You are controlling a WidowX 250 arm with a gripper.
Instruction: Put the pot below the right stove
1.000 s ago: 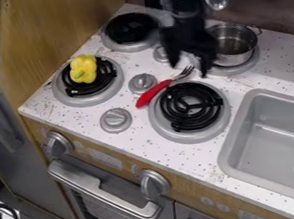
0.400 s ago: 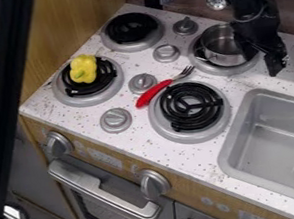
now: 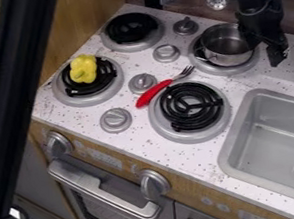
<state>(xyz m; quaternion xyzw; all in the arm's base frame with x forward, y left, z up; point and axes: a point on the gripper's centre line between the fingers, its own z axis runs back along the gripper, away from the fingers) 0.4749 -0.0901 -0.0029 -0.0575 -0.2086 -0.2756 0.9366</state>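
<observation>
Pot (image 3: 226, 51) sits on the rear right burner (image 3: 234, 70), near the back edge of the countertop (image 3: 76, 115). The gripper (image 3: 276, 57) hangs just right of it, its fingers parted.

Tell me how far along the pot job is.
Nothing looks finished: the pot sits on the back right burner. The end effector is at its right side, but a hold isn't certain. Seemingly left: carrying it to the front right burner, which holds no pot.
</observation>
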